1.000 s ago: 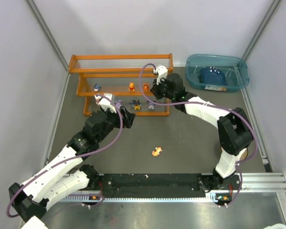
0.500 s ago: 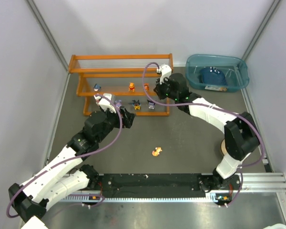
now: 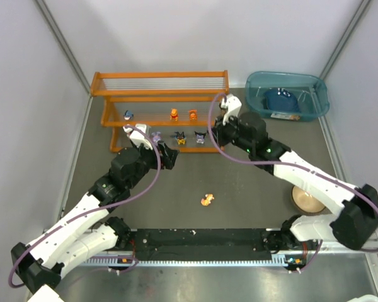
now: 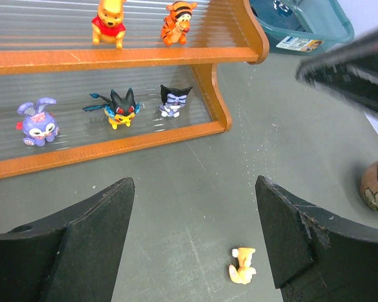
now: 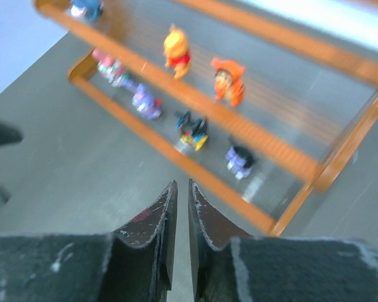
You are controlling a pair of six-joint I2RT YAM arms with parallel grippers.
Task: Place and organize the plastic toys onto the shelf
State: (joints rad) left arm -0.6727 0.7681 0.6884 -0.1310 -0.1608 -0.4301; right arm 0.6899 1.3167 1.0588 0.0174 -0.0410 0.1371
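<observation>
Now the one toy not on the wide orange-framed shelf, a small orange-and-cream plastic figurine, lies on the grey tabletop in front of and to the right of the spread, empty left pincer. It seems to lie with its long axis roughly along that pincer's pointing line, with only bare tabletop between them. The right pincer, all but pressed together on nothing, hovers before the shelf where other small figurines stand, about as far off, so the left arm looks better placed.
</observation>
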